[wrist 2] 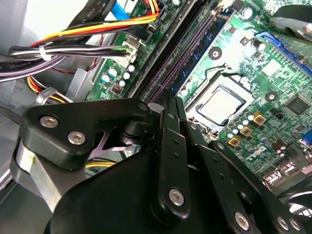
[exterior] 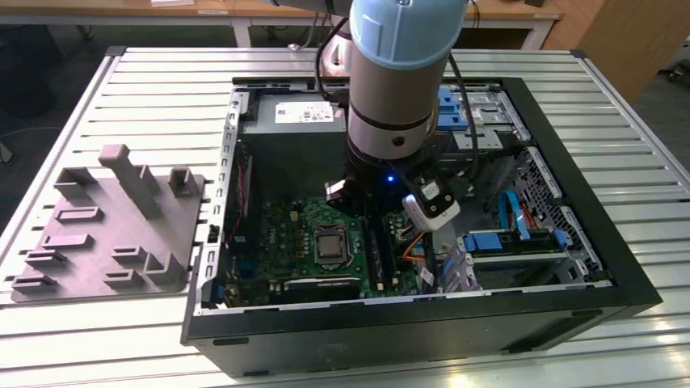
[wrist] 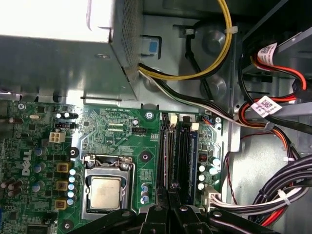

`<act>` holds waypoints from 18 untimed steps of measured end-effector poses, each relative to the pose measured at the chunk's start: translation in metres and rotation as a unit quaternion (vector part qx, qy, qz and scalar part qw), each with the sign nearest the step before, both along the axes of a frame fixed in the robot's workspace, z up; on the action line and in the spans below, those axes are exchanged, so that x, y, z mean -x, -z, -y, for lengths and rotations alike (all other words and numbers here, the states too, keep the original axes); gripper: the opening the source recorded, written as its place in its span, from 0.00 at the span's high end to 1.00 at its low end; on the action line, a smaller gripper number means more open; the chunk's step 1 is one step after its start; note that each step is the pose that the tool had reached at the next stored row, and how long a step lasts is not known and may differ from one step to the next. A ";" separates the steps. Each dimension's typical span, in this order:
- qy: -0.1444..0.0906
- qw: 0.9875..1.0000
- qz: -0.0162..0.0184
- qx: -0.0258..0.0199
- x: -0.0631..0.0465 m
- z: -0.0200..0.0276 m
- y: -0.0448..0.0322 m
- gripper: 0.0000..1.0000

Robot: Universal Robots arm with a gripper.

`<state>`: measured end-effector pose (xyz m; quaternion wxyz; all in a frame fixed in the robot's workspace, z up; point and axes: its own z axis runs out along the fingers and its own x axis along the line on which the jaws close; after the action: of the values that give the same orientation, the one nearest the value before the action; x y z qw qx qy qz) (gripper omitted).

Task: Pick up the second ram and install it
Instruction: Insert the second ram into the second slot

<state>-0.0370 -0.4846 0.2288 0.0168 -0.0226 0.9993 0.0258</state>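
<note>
**The arm reaches down into the open computer**

In the exterior view, an open black computer case (exterior: 587, 275) lies on a table of metal slats (exterior: 161, 89). The big grey and blue robot arm (exterior: 397, 81) points down into the case, over the green board (exterior: 313, 242). A grey plastic block (exterior: 113, 234) with slots and posts sits on the table, just beside the case on the exterior view's left. Blue parts (exterior: 506, 241) sit inside the case on the exterior view's right.

In the second wrist view, the black gripper (wrist 2: 168, 100) is low over the long dark slots (wrist 2: 178, 46) next to the square silver chip (wrist 2: 222, 105). The fingers (wrist 2: 168, 126) look pressed close together around something thin at the tip. I cannot tell for sure if that is the second ram. Coloured wires (wrist 2: 97, 29) run nearby.

In the first wrist view, the gripper's tip (wrist: 173, 192) sits right at the long slots (wrist: 176, 151). A dark stick, perhaps the second ram (wrist: 184, 151), stands in one slot. The silver chip (wrist: 105, 192) is beside the slots. A yellow wire (wrist: 214, 63) curves above them.
</note>
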 end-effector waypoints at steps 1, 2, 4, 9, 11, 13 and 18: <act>0.000 1.000 0.000 0.000 0.000 0.0000 0.0001 0.88; 0.000 1.000 0.000 -0.001 0.000 0.0000 0.0002 0.88; 0.000 1.000 0.000 -0.002 0.001 0.0000 0.0006 0.88; 0.000 1.000 0.000 -0.002 0.000 0.0000 0.0008 0.88; 0.000 1.000 0.000 -0.002 0.000 0.0000 0.0009 0.88; 0.000 1.000 0.000 -0.002 -0.001 0.0000 0.0010 0.88; 0.000 1.000 0.000 -0.002 -0.001 0.0001 0.0030 0.88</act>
<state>-0.0364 -0.4847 0.2258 0.0167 -0.0225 0.9992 0.0281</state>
